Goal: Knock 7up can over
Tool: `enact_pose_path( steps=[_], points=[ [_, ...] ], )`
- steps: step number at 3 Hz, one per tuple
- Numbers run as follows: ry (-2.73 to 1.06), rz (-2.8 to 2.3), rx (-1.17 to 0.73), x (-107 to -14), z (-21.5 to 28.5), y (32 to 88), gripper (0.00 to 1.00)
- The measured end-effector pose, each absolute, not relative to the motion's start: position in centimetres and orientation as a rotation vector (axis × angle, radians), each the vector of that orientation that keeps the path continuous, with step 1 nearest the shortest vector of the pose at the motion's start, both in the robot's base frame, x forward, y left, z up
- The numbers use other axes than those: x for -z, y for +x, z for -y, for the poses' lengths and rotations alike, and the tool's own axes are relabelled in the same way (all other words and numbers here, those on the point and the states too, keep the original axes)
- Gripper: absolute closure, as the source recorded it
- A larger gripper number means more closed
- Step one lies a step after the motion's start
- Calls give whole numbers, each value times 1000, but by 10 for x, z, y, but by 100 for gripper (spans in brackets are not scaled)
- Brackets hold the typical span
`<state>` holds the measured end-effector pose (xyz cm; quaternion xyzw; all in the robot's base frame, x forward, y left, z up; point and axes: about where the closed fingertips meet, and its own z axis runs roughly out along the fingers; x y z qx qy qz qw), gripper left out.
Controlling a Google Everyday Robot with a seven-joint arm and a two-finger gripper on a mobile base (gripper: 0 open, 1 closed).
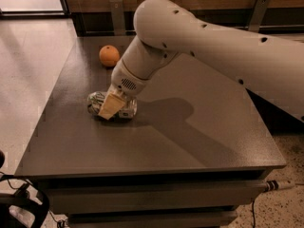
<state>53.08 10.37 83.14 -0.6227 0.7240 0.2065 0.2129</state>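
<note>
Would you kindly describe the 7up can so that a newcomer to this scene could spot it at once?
Start at the dark grey table; nearer its front edge than the orange, the 7up can lies on its side, with the gripper of the white arm right on it. It is pale silver with green print, unlike the round orange.

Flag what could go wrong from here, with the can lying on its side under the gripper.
The 7up can lies on its side on the table, so it may roll toward an edge once freed. The gripper sits low against the can; pushing further could dent it or scrape the table. The orange behind might get nudged when the gripper retreats.
</note>
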Motion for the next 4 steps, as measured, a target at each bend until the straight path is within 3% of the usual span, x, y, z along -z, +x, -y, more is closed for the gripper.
enact_pose_path(
  steps=[3, 4],
  points=[
    [-1739, -2003, -572, -832, -107, 528, 11],
    [-1742, -2001, -572, -833, -108, 527, 0]
  ],
)
